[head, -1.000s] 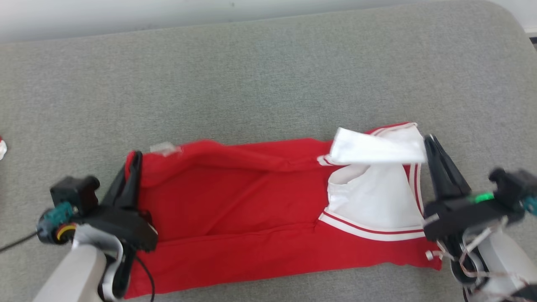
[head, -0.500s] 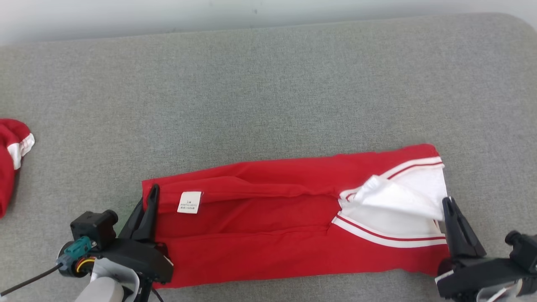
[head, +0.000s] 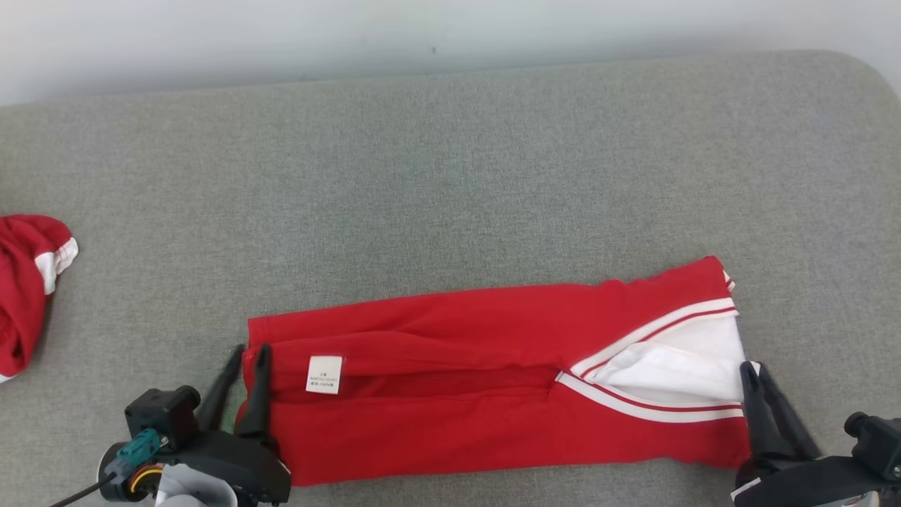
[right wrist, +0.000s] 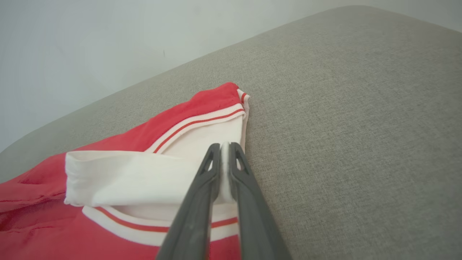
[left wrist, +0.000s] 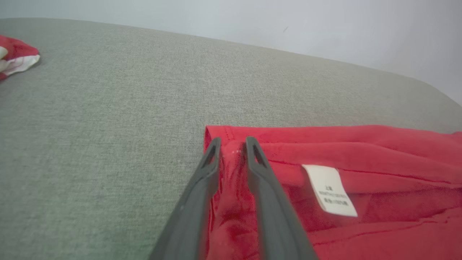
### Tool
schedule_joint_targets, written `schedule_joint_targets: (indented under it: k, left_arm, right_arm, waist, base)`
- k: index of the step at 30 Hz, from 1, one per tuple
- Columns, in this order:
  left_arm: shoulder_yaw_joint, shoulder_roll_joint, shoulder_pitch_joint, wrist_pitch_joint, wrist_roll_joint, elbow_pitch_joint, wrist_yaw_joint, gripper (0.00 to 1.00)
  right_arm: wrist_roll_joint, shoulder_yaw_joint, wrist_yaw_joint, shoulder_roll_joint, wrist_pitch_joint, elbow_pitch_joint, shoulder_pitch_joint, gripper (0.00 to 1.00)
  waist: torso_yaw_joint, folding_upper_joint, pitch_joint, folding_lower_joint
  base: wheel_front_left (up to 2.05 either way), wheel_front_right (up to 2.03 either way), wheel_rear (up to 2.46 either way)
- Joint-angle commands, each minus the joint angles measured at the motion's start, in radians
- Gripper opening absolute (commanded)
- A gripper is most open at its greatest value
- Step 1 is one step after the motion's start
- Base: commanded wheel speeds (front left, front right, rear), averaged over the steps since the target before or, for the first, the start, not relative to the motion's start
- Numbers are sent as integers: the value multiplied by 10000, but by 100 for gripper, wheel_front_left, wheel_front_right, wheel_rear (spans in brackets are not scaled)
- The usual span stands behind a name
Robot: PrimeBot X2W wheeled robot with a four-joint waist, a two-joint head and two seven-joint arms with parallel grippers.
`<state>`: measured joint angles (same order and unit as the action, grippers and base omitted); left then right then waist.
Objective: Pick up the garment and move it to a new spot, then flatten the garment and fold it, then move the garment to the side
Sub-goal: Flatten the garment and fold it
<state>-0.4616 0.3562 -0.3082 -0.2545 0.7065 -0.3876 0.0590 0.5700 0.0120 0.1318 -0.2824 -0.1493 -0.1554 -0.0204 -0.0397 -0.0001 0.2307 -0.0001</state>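
The red garment (head: pixel 457 380) with white, red-striped sleeves lies folded into a long band on the grey cushion (head: pixel 450 176), its white label (head: pixel 325 374) facing up. My left gripper (head: pixel 250 350) is at the band's left end. Its fingers stand a little apart, open, over the red hem (left wrist: pixel 231 155) beside the label (left wrist: pixel 330 189). My right gripper (head: pixel 752 366) is at the right end, shut on the edge of the white sleeve (right wrist: pixel 151 177). A thin strip of white cloth shows pinched between the fingertips of the right gripper (right wrist: pixel 224 144).
Another red and white piece of clothing (head: pixel 24 289) lies bunched at the cushion's far left edge, also visible as a corner (left wrist: pixel 16 57). A pale wall (head: pixel 422 28) runs behind the cushion. Its rounded corner is at the right back.
The head camera has tilted. The lifted layer and white sleeve flap have come down flat onto the garment. My left gripper's fingers have parted and released the hem. The right still pinches the sleeve.
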Motion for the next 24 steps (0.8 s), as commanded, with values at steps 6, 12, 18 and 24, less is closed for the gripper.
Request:
schedule_joint_targets:
  k: [6,12,18,24]
  left_arm:
    - [721,-211,463,-120,-530,424,57,100]
    - [1873,-518,1093,-109,-1604,1287,128,100]
    - [2707,-820,1620,-111,-2896,1846,164,100]
    - [3237,-1110,1978,-110,-3902,2013,133,100]
  right_arm:
    - [-39,152,-25,-81,-52,235,-129,100]
    - [-251,308,-25,-361,344,142,125,100]
    - [-626,273,-25,-544,1180,-675,767,100]
    - [-912,6,-25,-693,1602,-2055,1363,100]
  waist:
    - [111,1,-410,1]
    - [239,1,-659,1]
    - [454,1,-758,1]
    - [789,1,-738,1]
  base:
    - [0,0,0]
    - [0,0,0]
    - [0,0,0]
    - [0,0,0]
